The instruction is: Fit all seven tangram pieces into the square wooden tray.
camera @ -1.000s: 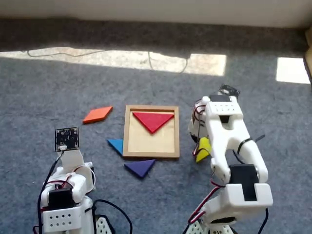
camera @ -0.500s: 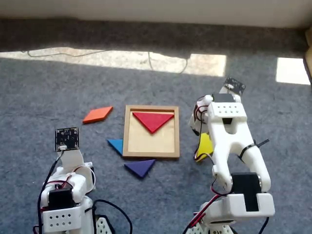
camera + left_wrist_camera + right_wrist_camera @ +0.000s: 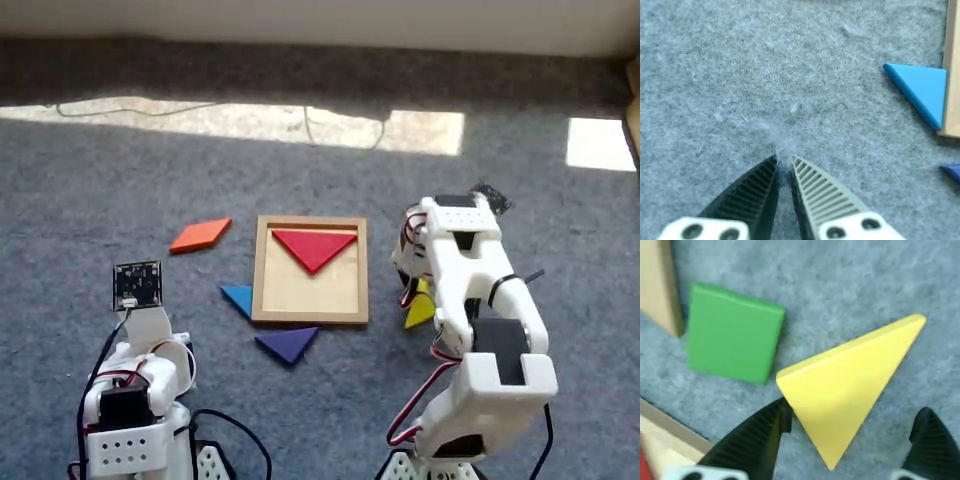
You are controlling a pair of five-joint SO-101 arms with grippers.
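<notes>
Arms are sitting side by side on the grey carpet (image 3: 100,180), 2 of them. The white right arm (image 3: 470,290) is stretching fwd & bending down just beside the square wooden tray (image 3: 310,221). The white left arm (image 3: 130,400) is sitting folded low, back from the tray.

The right gripper (image 3: 855,415) is pointing down w/ its black fingers (image 3: 755,440) spread wide, pinching nothing. The yellow triangle piece (image 3: 850,390) is lying flat between them, one finger right at its edge, the other apart. The left gripper (image 3: 784,162) is hanging over bare carpet w/ fingers almost pressed together, nothing btw them. The blue triangle piece (image 3: 922,92) is lying near it, touching the tray's edge.

Trays: 1. Pieces showing: 6.
- 1 red triangle piece (image 3: 313,247) is lying inside the tray, by its far side.
- 1 green square piece (image 3: 732,340) is lying just beside the yellow one & the tray.
- 1 orange slanted four-sided piece (image 3: 201,235) & 1 purple triangle piece (image 3: 288,343) are lying outside the tray.
</notes>
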